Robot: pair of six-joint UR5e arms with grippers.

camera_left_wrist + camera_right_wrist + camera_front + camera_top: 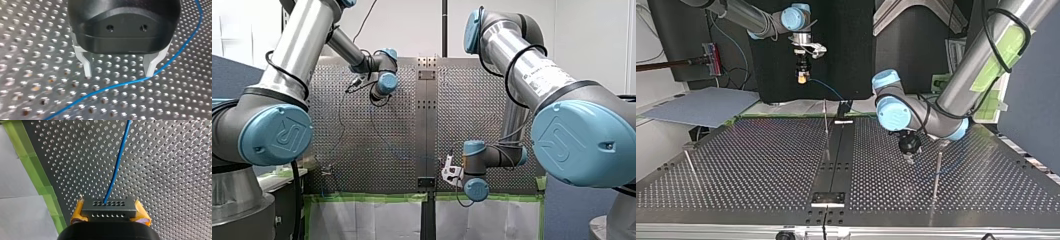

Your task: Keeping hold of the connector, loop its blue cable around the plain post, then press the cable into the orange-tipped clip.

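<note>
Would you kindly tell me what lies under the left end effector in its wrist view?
The perforated table and the blue cable, which crosses just ahead of the open fingers of my left end effector. Its black housing covers whatever lies further back.

Left tool (118,74) low, spread wide, right tool (109,212) raised, clamped tight

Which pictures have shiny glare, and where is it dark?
Left wrist view: light glints off every hole rim of the table, while the black body of my left tool looks dark. Top view: pale glare streaks the table's far part, in front of a black backdrop. Right wrist view: even light, no strong shadow.
</note>
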